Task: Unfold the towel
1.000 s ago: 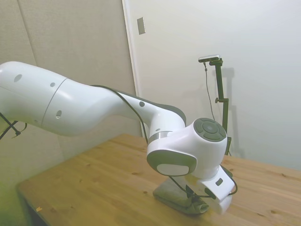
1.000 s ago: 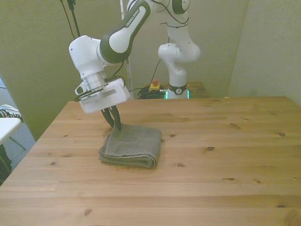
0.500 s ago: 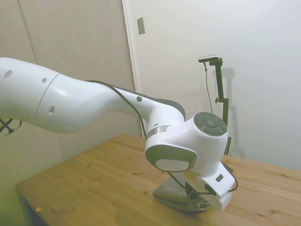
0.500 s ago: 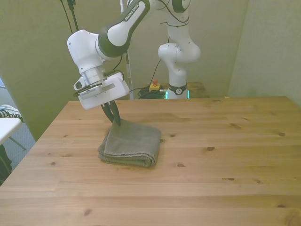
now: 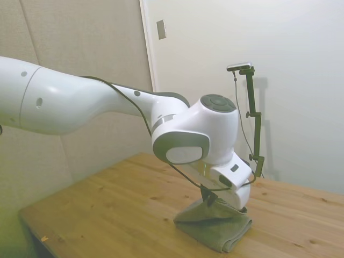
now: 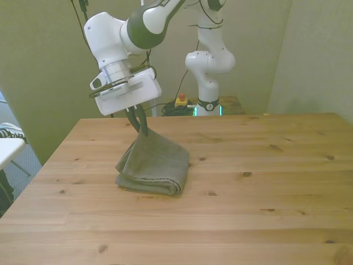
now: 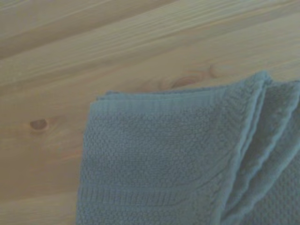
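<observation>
Counter (image 6: pixel 265 182): wooden planks, carrying the whole scene; bare wood on all sides of the cloth.

Towel (image 6: pixel 154 165): olive-grey terry, lying toward nine o'clock of the counter's middle in the front view. Most of it rests folded in layers on the wood, while its corner at about eleven o'clock is lifted into a peak. The wrist view shows a ribbed hem (image 7: pixel 140 199) and stacked edges, so more than one layer is there.

Pincer (image 6: pixel 143 128): dark fingers drawn together and clamped on the raised corner of the towel; in the side view it (image 5: pixel 209 200) sits at the tip of the peak, under the white wrist.

Step in hand: judged to be lifting one corner to peel the top layer open.

Risk, slip: thick terry held only at a corner may slide out of the clamp if the pull grows.

Risk, wrong layers: if both layers are pinched, the whole bundle would drag instead of opening.

Risk, bunching: a straight-up pull could leave the towel heaped instead of spread.
</observation>
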`<control>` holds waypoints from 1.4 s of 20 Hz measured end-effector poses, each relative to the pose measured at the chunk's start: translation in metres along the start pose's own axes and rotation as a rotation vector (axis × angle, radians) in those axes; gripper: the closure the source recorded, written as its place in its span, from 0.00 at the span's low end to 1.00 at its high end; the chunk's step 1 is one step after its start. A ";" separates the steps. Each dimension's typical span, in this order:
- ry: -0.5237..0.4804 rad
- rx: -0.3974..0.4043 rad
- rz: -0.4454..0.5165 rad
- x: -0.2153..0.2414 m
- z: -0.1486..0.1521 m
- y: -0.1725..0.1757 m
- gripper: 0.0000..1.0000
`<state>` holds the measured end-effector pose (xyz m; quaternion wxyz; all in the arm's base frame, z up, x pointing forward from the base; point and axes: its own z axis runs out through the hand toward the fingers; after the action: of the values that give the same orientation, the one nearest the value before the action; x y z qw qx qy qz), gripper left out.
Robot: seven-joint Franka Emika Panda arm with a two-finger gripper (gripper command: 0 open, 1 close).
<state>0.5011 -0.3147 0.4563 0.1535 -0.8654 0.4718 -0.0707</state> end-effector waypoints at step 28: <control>-0.003 -0.168 -0.295 -0.218 0.107 -0.229 0.00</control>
<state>0.5929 0.0051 0.4359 0.0694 -0.9350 0.3439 -0.0515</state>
